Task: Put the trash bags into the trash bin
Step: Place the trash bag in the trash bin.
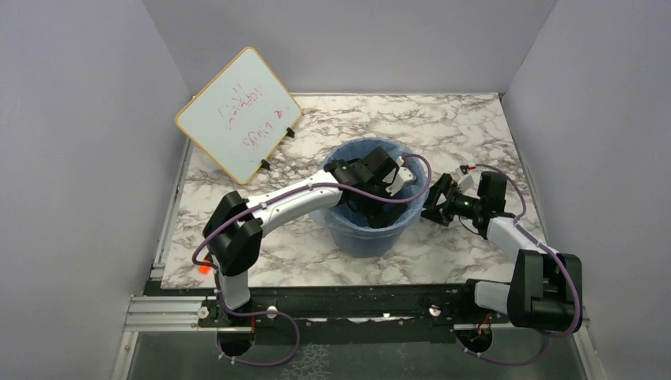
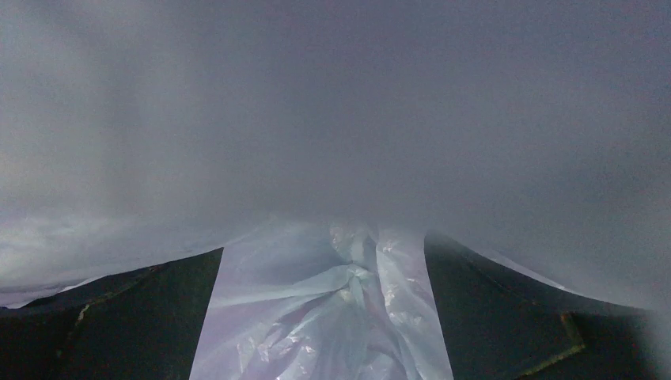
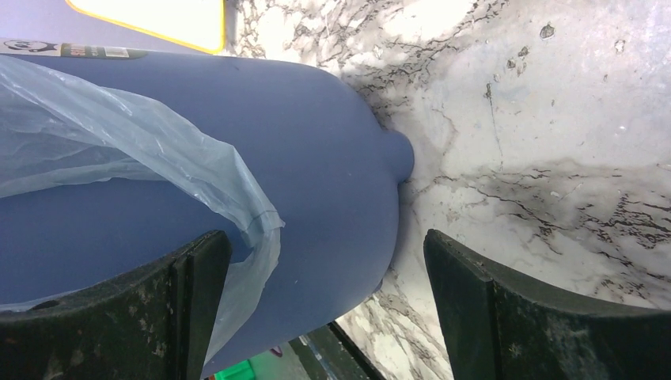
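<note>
Trash bag (image 2: 316, 317) is bunched, not held, in the open left gripper (image 2: 324, 245) inside the trash bin (image 1: 368, 237); its flap (image 3: 237, 190) is hung outside, beside the open right gripper (image 3: 326, 237).

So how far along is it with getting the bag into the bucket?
Mostly done: the left gripper is down inside the bucket, with the bag bunched between its open fingers. In hand: settling that bulk, it seems. Left: a flap of the bag hangs over the rim outside, seen from the right wrist, beside the open right gripper; it probably needs tucking in.
</note>
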